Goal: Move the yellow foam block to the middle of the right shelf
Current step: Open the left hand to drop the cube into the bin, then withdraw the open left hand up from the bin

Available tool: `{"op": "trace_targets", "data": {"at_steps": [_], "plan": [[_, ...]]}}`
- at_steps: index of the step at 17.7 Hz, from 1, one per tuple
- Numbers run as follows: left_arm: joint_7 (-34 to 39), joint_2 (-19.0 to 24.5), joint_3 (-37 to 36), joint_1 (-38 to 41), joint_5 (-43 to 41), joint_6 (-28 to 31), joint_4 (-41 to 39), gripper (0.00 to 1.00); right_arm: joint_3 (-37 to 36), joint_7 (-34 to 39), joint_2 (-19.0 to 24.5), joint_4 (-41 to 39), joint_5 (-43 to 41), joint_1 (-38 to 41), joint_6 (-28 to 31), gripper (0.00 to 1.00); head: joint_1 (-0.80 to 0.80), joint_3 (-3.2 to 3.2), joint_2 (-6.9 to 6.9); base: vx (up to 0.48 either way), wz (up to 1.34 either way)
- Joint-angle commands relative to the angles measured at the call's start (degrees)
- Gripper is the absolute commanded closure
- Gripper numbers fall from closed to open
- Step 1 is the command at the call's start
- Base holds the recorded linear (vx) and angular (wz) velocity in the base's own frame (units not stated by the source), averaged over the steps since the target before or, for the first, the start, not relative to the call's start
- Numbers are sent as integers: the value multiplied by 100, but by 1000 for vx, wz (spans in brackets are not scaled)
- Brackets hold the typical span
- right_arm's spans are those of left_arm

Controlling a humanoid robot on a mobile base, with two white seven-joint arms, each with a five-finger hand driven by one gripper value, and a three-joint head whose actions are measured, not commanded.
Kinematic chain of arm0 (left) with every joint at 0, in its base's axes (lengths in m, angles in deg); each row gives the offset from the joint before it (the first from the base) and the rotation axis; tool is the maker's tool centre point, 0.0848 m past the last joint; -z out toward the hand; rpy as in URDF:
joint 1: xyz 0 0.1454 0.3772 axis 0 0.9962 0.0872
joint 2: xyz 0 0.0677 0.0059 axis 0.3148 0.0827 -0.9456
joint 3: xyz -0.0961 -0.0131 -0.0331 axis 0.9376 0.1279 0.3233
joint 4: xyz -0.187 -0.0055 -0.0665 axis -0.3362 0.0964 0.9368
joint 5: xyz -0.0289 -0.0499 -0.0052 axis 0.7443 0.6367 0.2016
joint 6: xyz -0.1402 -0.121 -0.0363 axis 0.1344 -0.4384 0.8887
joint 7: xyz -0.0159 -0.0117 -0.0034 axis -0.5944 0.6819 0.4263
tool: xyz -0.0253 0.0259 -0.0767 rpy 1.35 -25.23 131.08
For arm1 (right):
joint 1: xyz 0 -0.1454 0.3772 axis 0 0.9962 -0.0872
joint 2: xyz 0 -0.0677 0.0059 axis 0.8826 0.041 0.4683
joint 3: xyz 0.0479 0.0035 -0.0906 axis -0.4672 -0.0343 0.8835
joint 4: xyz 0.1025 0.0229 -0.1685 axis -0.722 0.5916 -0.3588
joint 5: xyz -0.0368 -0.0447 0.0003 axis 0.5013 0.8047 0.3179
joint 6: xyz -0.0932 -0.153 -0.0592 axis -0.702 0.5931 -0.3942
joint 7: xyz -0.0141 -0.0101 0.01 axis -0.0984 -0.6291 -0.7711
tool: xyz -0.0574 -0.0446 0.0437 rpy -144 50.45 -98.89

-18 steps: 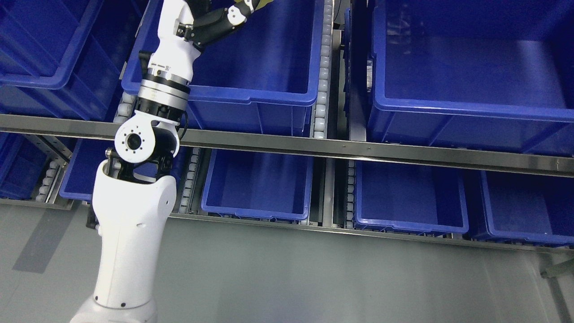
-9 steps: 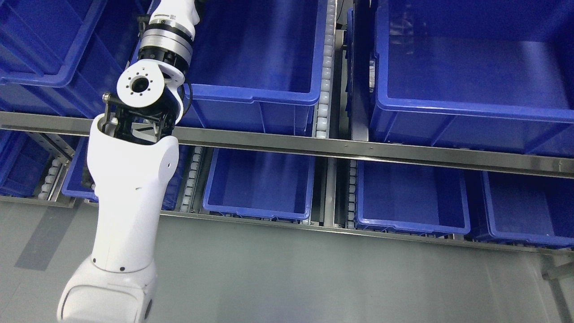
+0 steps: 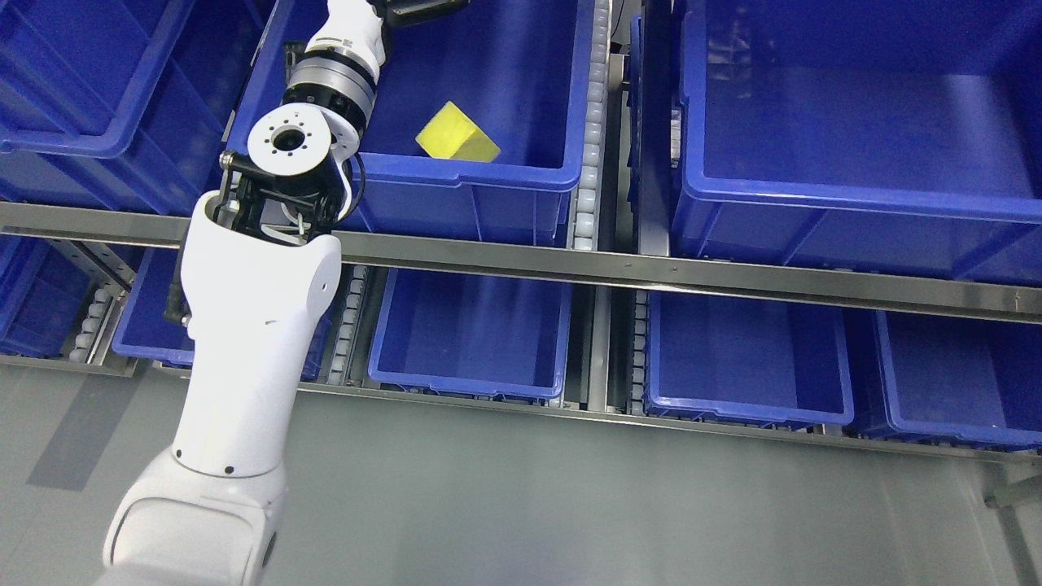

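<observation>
Grey floor runs along the bottom below a metal rack (image 3: 619, 268) holding rows of blue bins. Inside the upper bin (image 3: 456, 175) at about 12 o'clock, the yellow foam block (image 3: 456, 140) lies tilted near the front wall, touching nothing but the bin. At 11 o'clock from it, the left arm (image 3: 260, 317) reaches up into that bin; its hand is cropped at the top edge, so its fingers cannot be judged.
</observation>
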Motion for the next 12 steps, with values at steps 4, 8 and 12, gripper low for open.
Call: {"op": "trace_targets", "data": {"at_steps": [4,8,12], "plan": [[-1132,100,-36,1455,-1,-3160,-343,0,0,1,-100,-100,0,-17,4,0,0,0,0,0,0],[-1132,100,367,2439,-1,-3411,-922,0,0,1,-100,-100,0,-17,4,0,0,0,0,0,0],[-1115,100,886,2679,-10,-3289,-1038,0,0,1,-100,-100,-9,-17,4,0,0,0,0,0,0]]}}
